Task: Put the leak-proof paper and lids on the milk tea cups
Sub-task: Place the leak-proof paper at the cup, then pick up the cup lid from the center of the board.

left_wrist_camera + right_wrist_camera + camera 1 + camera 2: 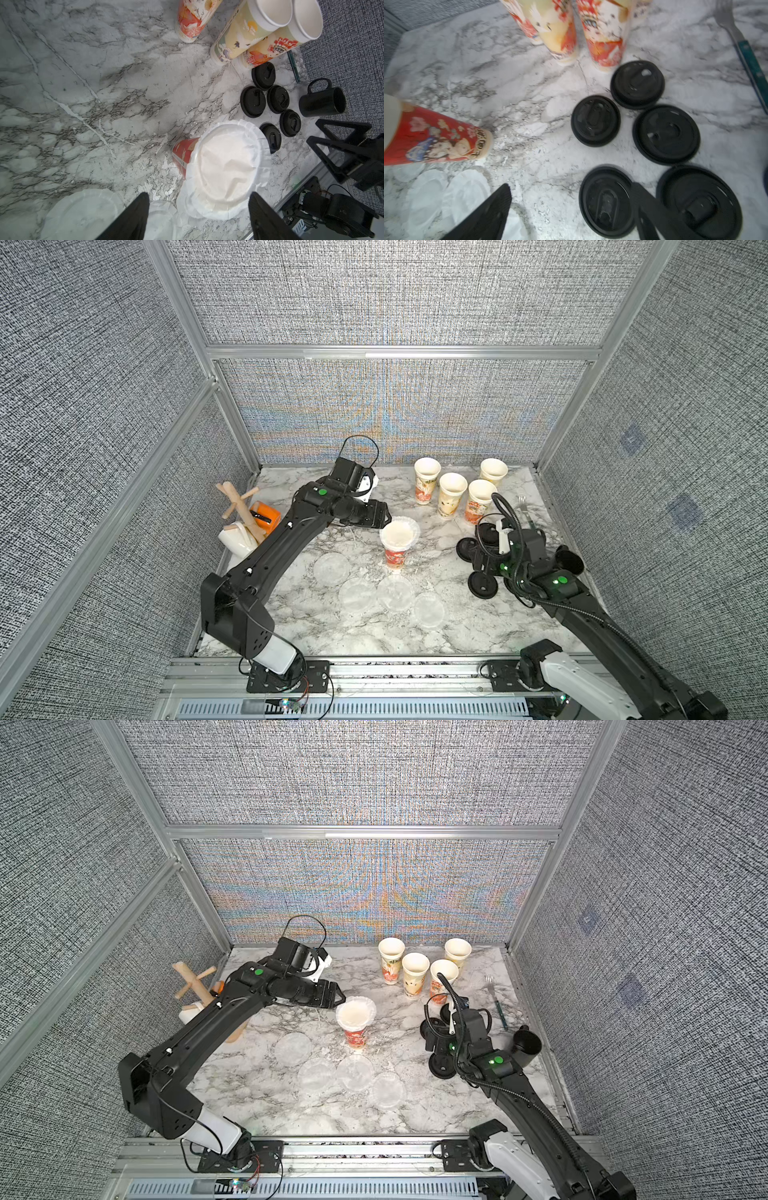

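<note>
A red milk tea cup (394, 558) stands mid-table with a sheet of leak-proof paper (398, 532) draped over its mouth (225, 170). My left gripper (198, 196) is open just beside that cup's rim and holds nothing; in a top view the left gripper (381, 516) sits at the cup's back left. Several uncovered cups (452, 493) stand at the back right. Several more paper discs (357, 594) lie flat near the front. My right gripper (571, 187) is open and empty, low over the table beside the black lids (665, 134).
Several black lids (482, 585) lie under and around the right wrist. A black mug (568, 559) and a fork (524, 510) are at the right edge. A wooden mug tree (241, 502), a white mug (237, 540) and an orange object (266, 514) stand at the left edge.
</note>
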`<state>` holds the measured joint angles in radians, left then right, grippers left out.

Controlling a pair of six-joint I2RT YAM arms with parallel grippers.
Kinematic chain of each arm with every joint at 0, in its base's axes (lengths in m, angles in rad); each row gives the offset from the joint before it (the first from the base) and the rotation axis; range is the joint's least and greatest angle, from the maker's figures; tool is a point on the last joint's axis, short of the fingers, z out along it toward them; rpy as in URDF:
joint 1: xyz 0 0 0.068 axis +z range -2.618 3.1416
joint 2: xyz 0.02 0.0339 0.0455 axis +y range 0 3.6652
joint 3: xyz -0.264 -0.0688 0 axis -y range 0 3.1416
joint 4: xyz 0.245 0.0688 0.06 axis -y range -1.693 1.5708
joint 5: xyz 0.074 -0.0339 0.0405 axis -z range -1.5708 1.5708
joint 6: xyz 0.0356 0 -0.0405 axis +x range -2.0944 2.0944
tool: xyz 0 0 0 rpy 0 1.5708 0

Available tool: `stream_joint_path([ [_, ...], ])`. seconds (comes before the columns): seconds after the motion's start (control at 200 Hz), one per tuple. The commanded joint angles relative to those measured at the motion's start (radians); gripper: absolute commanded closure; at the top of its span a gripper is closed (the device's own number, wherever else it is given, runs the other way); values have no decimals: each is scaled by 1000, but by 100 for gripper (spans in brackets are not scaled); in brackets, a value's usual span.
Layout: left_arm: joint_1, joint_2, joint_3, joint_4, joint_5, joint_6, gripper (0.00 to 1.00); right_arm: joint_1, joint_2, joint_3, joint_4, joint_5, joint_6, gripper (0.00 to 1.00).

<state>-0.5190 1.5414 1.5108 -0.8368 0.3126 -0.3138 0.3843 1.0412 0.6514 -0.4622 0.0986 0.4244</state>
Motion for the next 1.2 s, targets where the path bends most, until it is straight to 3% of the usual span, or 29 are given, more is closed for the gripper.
stream_joint_path([
  [0.0, 1, -36, 2, -5, -52, 17, 21, 37, 33, -7, -64, 66, 100, 2],
  [0.3, 4, -166, -85, 42, -117, -6, 18, 38, 310, -45, -44, 103, 203, 2],
  [0.796, 6, -223, -106, 1, -144, 31, 17, 18, 415, -45, 28, 117, 202, 9],
  [1.196, 8, -221, -103, -11, -145, 38, 16, 3, 413, -41, 41, 121, 180, 13],
])
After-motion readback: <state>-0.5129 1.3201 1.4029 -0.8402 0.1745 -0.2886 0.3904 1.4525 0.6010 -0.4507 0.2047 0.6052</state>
